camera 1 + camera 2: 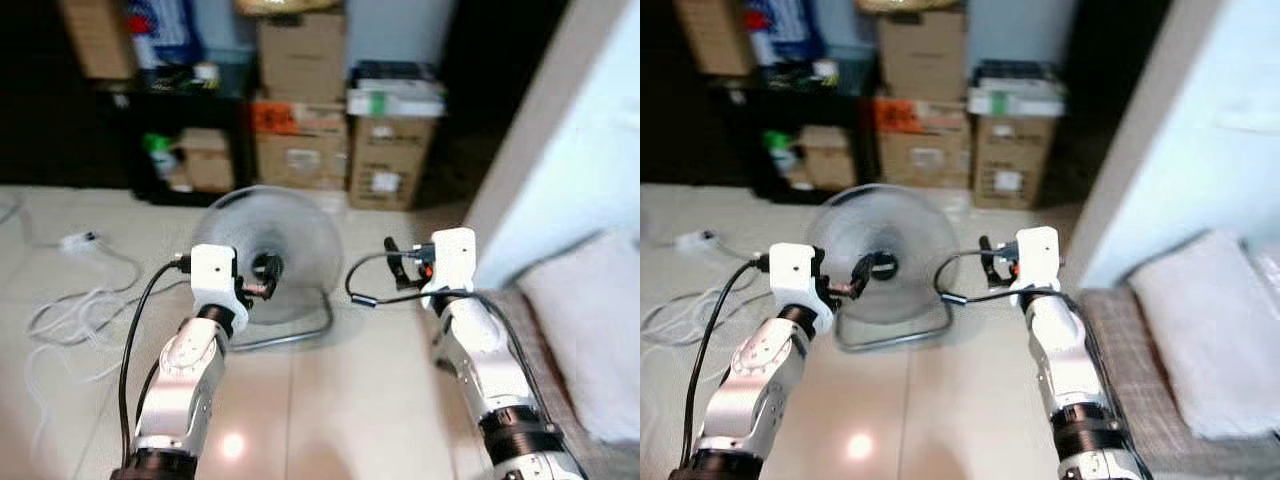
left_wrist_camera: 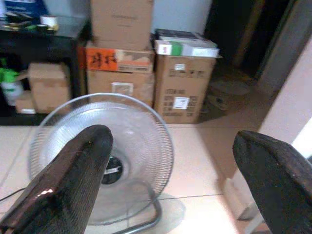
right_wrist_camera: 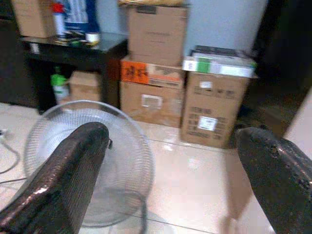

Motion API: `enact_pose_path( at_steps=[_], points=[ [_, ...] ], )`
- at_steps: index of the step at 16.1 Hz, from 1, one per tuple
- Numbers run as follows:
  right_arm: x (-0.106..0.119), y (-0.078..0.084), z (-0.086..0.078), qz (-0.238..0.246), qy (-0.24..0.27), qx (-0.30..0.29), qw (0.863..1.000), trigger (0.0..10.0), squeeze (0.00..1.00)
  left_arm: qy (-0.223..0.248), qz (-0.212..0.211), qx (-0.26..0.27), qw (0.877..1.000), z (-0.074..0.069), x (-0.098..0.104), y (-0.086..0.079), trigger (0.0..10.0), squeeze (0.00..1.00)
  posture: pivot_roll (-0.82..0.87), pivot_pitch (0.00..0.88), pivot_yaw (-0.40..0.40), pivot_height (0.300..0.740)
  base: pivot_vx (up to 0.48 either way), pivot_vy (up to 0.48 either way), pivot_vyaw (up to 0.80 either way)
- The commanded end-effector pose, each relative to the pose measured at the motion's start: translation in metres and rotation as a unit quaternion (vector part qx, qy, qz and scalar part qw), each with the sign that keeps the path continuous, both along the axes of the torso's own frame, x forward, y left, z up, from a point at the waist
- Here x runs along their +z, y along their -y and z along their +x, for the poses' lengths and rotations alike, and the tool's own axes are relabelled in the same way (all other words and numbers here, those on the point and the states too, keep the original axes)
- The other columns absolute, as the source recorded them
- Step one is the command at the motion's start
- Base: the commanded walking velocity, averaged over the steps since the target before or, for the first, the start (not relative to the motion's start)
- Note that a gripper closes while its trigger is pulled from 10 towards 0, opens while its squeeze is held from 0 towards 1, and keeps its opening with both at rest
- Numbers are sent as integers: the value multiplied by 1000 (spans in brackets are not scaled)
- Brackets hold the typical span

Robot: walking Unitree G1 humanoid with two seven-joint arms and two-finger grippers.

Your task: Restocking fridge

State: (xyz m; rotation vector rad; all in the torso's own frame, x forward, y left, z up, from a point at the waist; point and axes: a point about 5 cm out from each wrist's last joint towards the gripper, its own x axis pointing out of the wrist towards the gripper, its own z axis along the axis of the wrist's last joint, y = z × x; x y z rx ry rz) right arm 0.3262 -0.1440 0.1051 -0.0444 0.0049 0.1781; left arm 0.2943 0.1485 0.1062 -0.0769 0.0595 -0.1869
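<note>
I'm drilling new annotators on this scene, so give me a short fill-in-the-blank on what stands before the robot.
1. The round floor fan stands on the tiled ____.
2. Behind the fan, cardboard boxes are ____ on one another.
3. The left gripper has its jaws ____.
4. A white cable lies on the robot's ____ side.

Missing words: floor; stacked; open; left

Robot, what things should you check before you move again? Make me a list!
1. left gripper open and holding nothing: ok.
2. right gripper open and holding nothing: ok.
3. Floor ahead free: not ok, a floor fan stands just in front of both arms.
4. Cables underfoot: not ok, a white cable loops on the tiles to the left.
5. Fridge located: cannot tell; ahead are stacked cardboard boxes.
</note>
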Motion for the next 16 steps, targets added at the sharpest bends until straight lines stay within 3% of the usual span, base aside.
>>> enact_pose_path(
  at_steps=[1,5,10,14,16],
  points=[
    [2,3,0,5,8,-6,1000,10000,216,4,-4,-7,1000,2,0,2,10000,0,-3,0,-19,740,0,0,-744],
    [1,5,0,1,9,-8,1000,10000,247,20,2,-33,999,1,2,6,10000,0,-8,0,-20,740,0,-347,-741],
    [2,6,2,2,10,-10,1000,10000,247,23,-18,-44,999,4,4,8,10000,0,-8,0,-21,740,0,0,-733],
    [0,5,2,3,4,-11,1000,10000,251,27,-15,-52,998,4,4,9,10000,0,-4,0,-23,740,0,476,-725],
    [0,6,3,-1,9,-16,1000,10000,271,27,-9,-49,998,4,4,9,10000,0,-3,0,-23,740,0,0,-728]
  ],
)
